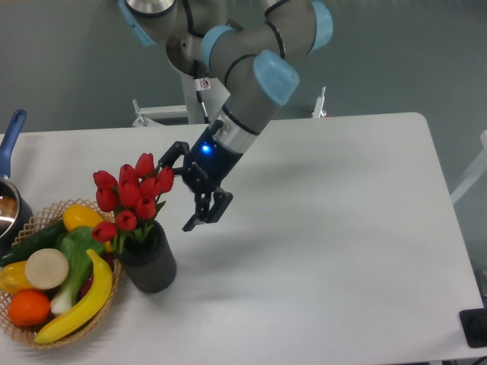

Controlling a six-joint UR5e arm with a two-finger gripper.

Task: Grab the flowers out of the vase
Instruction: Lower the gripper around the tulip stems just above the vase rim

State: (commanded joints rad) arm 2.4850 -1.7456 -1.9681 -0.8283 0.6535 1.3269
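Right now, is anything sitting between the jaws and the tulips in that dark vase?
Nothing visible. The gripper, jaws open, hangs just right of the flowers, which stand in the vase. The fruit basket sits on the vase's far side, out of the path.

Desk (342,228): showing smooth matt white surface. Vase (150,266): appearing matt dark, ribbed wall. Flowers (134,196): buds looking smooth, slightly waxy. Basket (47,332): showing rough woven wicker. Gripper (181,186): appearing matt black, hard plastic or metal. Banana (80,304): reading glossy, plastic-like.
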